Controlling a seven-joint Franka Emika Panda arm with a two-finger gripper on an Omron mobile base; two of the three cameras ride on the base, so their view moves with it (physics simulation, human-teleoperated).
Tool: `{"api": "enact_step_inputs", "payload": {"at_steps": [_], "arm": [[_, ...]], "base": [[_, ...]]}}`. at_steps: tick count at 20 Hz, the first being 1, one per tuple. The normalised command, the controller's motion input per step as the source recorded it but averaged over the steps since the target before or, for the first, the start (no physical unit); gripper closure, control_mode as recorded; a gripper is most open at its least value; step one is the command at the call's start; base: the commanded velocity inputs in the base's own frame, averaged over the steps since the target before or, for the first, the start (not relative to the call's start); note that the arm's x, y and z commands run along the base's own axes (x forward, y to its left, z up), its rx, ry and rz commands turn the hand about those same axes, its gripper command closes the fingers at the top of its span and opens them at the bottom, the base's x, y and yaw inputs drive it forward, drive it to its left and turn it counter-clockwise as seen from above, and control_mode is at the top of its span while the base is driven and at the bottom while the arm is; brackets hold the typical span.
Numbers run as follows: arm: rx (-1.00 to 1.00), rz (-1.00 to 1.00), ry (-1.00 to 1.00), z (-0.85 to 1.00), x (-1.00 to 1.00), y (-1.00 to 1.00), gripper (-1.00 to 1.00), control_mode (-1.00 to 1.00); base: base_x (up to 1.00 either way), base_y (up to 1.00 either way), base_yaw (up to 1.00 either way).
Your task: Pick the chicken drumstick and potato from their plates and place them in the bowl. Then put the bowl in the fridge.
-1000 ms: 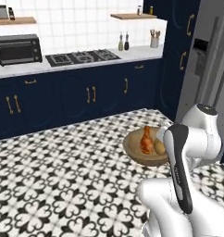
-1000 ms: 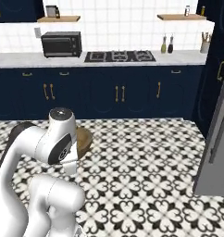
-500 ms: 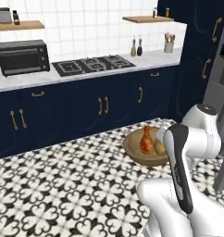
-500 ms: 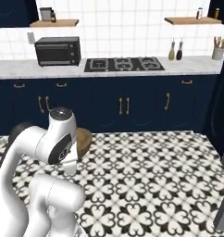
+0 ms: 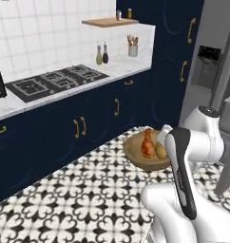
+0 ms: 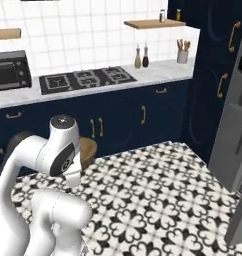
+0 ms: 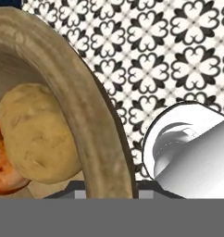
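**Bowl carried above the kitchen floor, both foods inside**

We see the wooden bowl (image 5: 144, 153) held up over the patterned floor (image 5: 88, 199), in front of the navy cabinets (image 5: 88, 123). The chicken drumstick (image 5: 148, 144) stands beside the potato (image 5: 161, 151) in it, touching. Our gripper's fingers are pinched on the bowl's rim at the hand view's bottom edge. The fridge (image 6: 238, 130) stands to the right.

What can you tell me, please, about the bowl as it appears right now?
The bowl is round, shallow, tan-brown, wood-like. It is held upright above the patterned floor, in front of the navy cabinets. The drumstick and the potato lie inside, side by side and touching. In the hand view its thick rim curves close past the potato.
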Motion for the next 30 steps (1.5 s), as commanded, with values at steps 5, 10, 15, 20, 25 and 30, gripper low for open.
{"api": "enact_step_inputs", "payload": {"at_steps": [5, 10, 15, 20, 25, 30], "arm": [[0.00, 0.00, 0.00, 0.00, 0.00, 0.00, 1.00, 1.00], [0.00, 0.00, 0.00, 0.00, 0.00, 0.00, 1.00, 1.00], [0.00, 0.00, 0.00, 0.00, 0.00, 0.00, 1.00, 1.00], [0.00, 0.00, 0.00, 0.00, 0.00, 0.00, 1.00, 1.00], [0.00, 0.00, 0.00, 0.00, 0.00, 0.00, 1.00, 1.00], [0.00, 0.00, 0.00, 0.00, 0.00, 0.00, 1.00, 1.00]], "base": [[1.00, 0.74, -0.68], [1.00, 0.62, -0.70], [1.00, 0.54, -0.70], [0.96, 0.36, -0.70], [0.92, 0.06, -0.56], [0.86, -0.03, -0.08]]}}
